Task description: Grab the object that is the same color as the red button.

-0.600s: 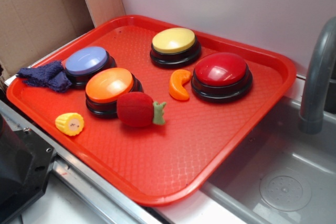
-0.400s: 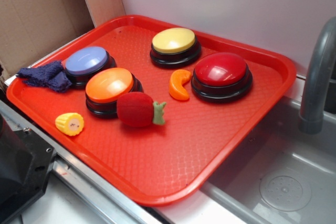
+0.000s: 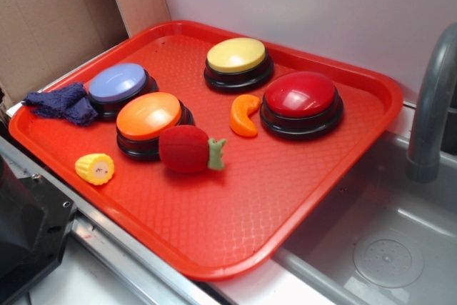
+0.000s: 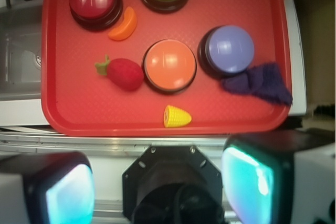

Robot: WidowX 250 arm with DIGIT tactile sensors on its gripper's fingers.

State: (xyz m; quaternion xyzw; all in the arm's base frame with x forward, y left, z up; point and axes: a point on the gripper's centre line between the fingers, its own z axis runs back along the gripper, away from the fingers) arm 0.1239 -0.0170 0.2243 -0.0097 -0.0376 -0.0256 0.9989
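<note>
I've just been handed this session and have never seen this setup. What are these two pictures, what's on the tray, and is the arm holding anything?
One picture looks from outside at a red tray beside a grey sink. The other comes from a camera on the arm's wrist, looking straight down; the two blurred blocks at its bottom are the gripper fingers, apart, with nothing between them.

On the tray are four dome buttons: the red button, yellow, orange and purple. Also a fuzzy red plush toy with a green stem, touching the orange button, an orange crescent, a small corn toy and a dark blue cloth. Nothing is held.
</note>
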